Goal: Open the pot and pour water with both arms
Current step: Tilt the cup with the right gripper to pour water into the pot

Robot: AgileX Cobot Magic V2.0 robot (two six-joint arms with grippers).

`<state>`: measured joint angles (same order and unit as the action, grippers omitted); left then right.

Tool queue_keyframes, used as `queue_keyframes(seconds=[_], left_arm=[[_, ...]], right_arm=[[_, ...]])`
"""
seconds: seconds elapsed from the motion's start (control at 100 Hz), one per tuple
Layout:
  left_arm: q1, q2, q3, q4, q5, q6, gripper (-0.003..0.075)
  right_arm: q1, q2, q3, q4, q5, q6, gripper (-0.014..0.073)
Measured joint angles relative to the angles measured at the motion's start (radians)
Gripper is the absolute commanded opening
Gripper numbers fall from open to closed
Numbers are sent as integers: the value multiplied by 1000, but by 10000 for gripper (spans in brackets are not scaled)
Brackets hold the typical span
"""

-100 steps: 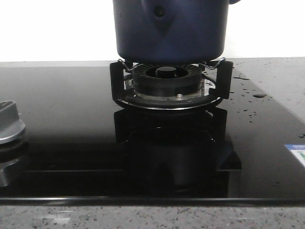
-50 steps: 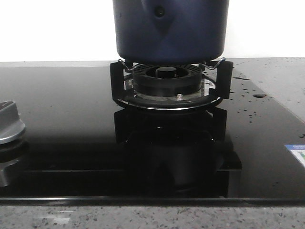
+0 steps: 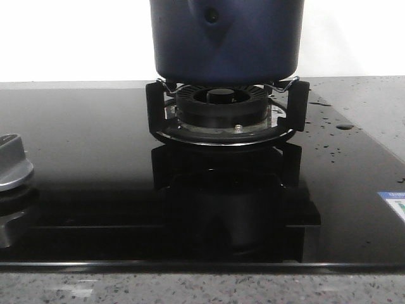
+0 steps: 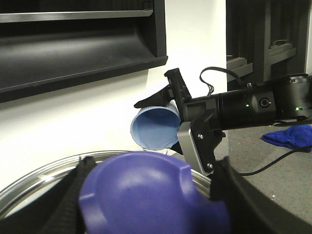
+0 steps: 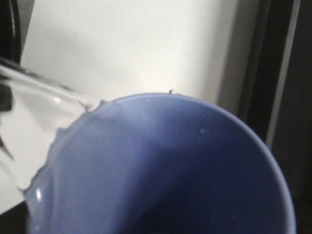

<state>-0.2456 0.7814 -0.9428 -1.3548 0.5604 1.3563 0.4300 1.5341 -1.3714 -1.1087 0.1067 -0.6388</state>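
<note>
The dark navy pot (image 3: 226,44) stands on the black burner (image 3: 221,111); its top is cut off by the front view. My left gripper (image 4: 153,204) is shut on the purple-blue knob (image 4: 146,192) of the lid, whose steel rim (image 4: 29,183) shows behind it. My right gripper (image 4: 183,109) is shut on a light blue cup (image 4: 156,127), tilted on its side with its mouth just above the lid's rim. In the right wrist view the cup's inside (image 5: 161,170) fills the frame and hides the fingers; water pours out over its rim.
A silver stove knob (image 3: 12,166) sits at the front left of the black glass hob. Water drops (image 3: 345,126) lie on the hob at the right. A black shelf (image 4: 83,44) hangs on the white wall. A blue cloth (image 4: 292,136) lies beyond the right arm.
The pot and burner stand as before. A small dark blue bit at the pot's upper right edge one second ago no longer shows.
</note>
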Motion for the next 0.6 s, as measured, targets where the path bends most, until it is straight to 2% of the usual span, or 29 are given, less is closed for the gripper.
queue_keyframes(seconds=[0.36,0.6], left_arm=[[0,0,0,0,2,0,221],[0,0,0,0,2,0,221]], right_arm=[[0,0,0,-179,-14,-2,219],[0,0,-30,-214,-4,-2,219]])
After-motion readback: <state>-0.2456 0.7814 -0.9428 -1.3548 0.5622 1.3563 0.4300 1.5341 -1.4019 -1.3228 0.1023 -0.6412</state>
